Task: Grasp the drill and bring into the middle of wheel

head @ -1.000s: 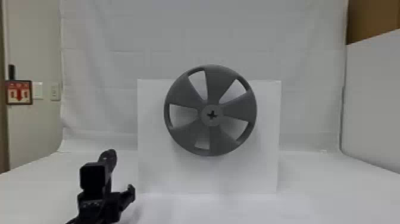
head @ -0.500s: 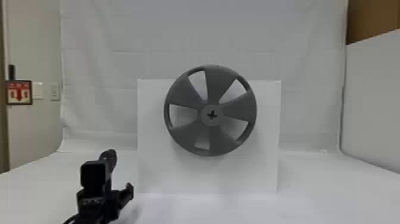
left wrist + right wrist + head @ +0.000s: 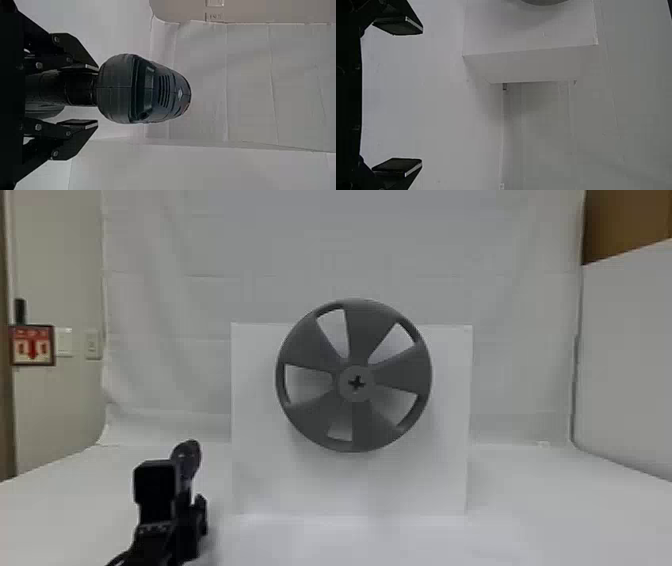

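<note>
At the lower left of the head view my left gripper is low beside the dark drill, whose rounded top rises just beyond it. In the left wrist view my left gripper has the handle of the drill between its fingers; one finger lies close along the handle, while a gap separates the other from it. The grey five-spoked wheel is mounted upright, a cross-shaped opening at its hub. My right gripper is open in the right wrist view, nothing between its fingers.
Behind the wheel stands a white box, also seen as the white box in the right wrist view. White cloth hangs at the back, and a white panel borders the right side.
In the head view my left gripper's right-hand finger has moved left, closer to the other side, narrowing around the drill. The drill has shifted slightly right; the wheel looks unmoved.
</note>
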Controlling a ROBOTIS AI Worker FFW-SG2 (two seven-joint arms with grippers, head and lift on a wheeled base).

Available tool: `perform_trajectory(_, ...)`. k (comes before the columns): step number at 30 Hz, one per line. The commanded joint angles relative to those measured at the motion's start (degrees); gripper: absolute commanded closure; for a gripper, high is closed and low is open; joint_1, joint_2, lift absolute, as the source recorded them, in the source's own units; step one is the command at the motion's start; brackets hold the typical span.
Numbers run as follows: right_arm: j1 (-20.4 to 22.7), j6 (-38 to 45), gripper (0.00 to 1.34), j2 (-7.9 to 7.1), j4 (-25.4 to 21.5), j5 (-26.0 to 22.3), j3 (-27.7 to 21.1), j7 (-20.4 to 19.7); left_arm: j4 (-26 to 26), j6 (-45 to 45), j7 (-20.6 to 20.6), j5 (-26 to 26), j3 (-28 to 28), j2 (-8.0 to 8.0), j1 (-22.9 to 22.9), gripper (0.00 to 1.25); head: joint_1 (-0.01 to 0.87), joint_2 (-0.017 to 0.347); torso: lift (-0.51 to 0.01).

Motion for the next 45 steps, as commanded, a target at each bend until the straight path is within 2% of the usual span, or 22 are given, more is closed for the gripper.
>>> perform_trajectory(1,0.00,0.00,0.13,0.03,0.00,0.00,0.04,0.00,-0.01,0.04,0.00,-0.81,-0.45,0.08,0.01,1.05,0.054,0.031,-0.403)
perform_trajectory(5,0.09,0.09,0.13,0.20,0.00,0.27,0.04,0.00,-0.01,-0.05,0.00,-1.60,-0.62,0.08,0.01,1.19,0.054,0.031,-0.403)
perform_trajectory(22,0.09,0.26,0.13,0.20,0.00,0.44,0.13,0.00,-1.68,-1.72,0.00,-1.25,-0.45,0.17,1.33,1.21,0.054,0.031,-0.403)
perform_trajectory(25,0.17,0.26,0.13,0.20,0.00,0.44,0.13,0.00,-2.91,-1.72,-1.67,-1.34,0.17,0.61,1.77,1.21,0.054,0.031,-0.403)
perform_trajectory(31,0.17,0.26,0.13,0.38,0.00,0.44,-0.05,0.00,-7.49,-1.72,-5.27,-1.51,3.07,0.70,3.79,1.21,0.054,0.031,-0.403)
perform_trajectory(35,0.26,0.26,0.13,0.38,0.00,0.44,-0.49,0.00,-11.97,-1.63,-6.94,-1.34,4.12,1.40,5.63,1.21,0.054,0.031,-0.403)
perform_trajectory(45,0.09,0.26,0.13,1.08,0.00,0.36,-1.89,0.00,-24.36,1.44,-6.86,1.47,2.28,3.86,9.76,1.21,0.054,0.031,-0.403)
